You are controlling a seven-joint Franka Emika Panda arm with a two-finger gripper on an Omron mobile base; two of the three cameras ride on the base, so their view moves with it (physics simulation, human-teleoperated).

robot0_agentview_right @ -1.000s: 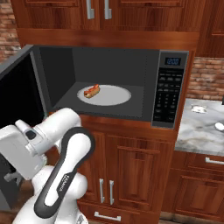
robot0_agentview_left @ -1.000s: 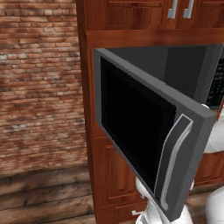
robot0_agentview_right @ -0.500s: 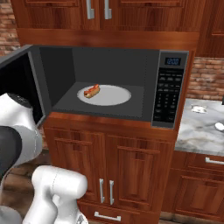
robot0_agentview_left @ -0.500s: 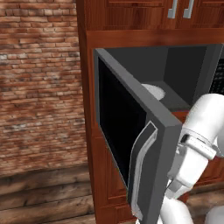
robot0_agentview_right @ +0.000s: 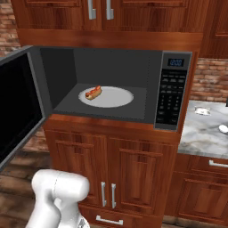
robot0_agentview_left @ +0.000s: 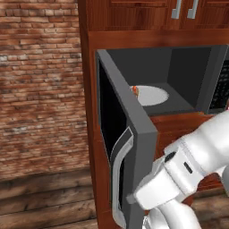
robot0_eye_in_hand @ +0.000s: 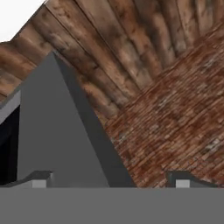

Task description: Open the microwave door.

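Hand view had the gripper [robot0_eye_in_hand: 111, 181] spread wide, empty, door [robot0_eye_in_hand: 52, 135] corner just ahead-left; door swung way open, basically done.

Matt grey microwave door [robot0_agentview_left: 143, 134] with glossy black glass; reddish polished wooden cabinets [robot0_agentview_right: 133, 164].

The microwave [robot0_agentview_right: 111, 84] stands open in reddish-brown cabinets [robot0_agentview_right: 129, 173]. Its door [robot0_agentview_right: 20, 104] is swung far out to the left, black glass facing the room. Inside, a white plate [robot0_agentview_right: 107, 97] lies on the dark floor with a hot dog [robot0_agentview_right: 93, 92] near its left edge. The black button panel [robot0_agentview_right: 171, 91] runs down the right side, with a small lit display at its top. At the right, a marble counter [robot0_agentview_right: 202, 133] carries two small pale items, too small to tell. A white arm part [robot0_agentview_right: 58, 196] rises at the lower left.
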